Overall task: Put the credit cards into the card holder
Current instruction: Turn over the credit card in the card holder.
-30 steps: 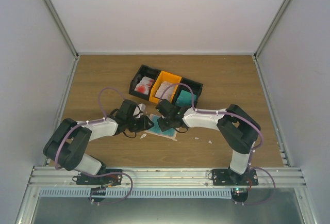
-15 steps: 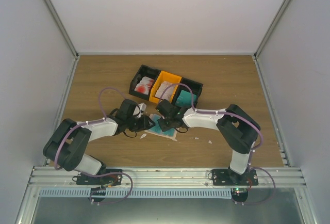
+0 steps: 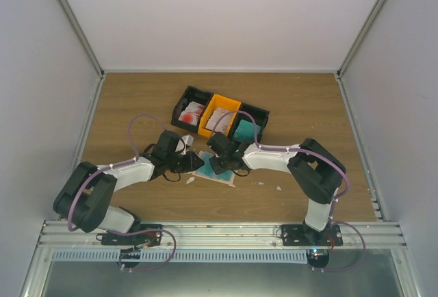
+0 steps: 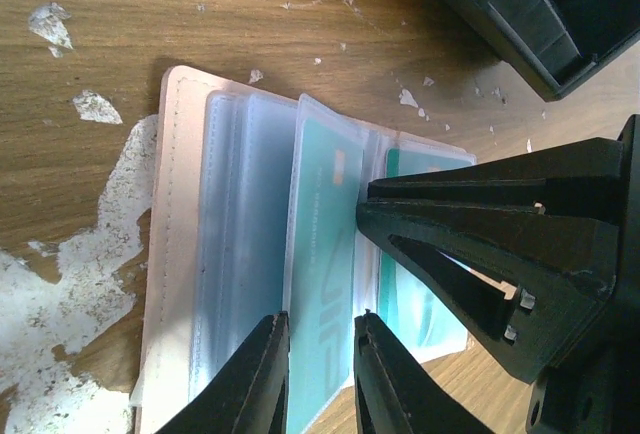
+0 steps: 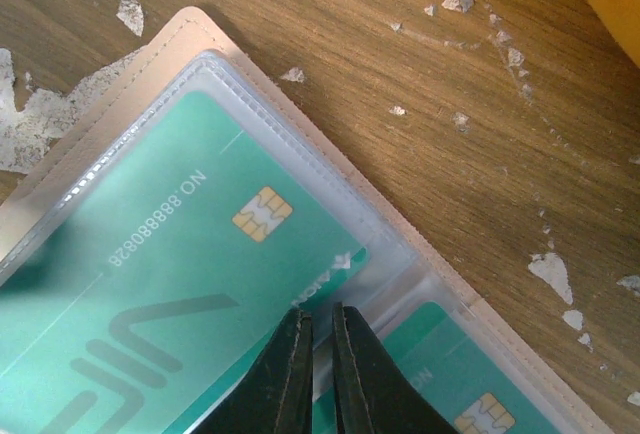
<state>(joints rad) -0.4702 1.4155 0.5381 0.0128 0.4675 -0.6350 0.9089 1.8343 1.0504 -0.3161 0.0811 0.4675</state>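
Showing the right pincer (image 5: 320,314) with its jaws set almost together, the tips lie at the edge of a clear sleeve (image 5: 385,244) of the card holder (image 5: 190,32). Whether that edge is pinched between them cannot be told. Under the sleeve sits a teal credit card (image 5: 150,284) with a gold chip, and a second teal card (image 5: 480,384) shows in the neighbouring sleeve to the right.

The left pincer (image 4: 320,322) has its jaws narrowly parted, with the end of a sleeved teal card showing in the gap. Whether they press on it cannot be told. Both pincers sit close together over the holder, which lies open with its inner faces up and its beige border visible. White scraps (image 4: 95,106) and pale worn patches dot the wood around it.

Seen from above, the holder lies on the tabletop (image 3: 308,105) between the two arms, just near of the joined bins (image 3: 223,97). The bins hold red-and-white cards (image 3: 190,112) in the left black compartment, pale cards (image 3: 219,117) in the orange middle and teal cards (image 3: 244,130) in the right black compartment.
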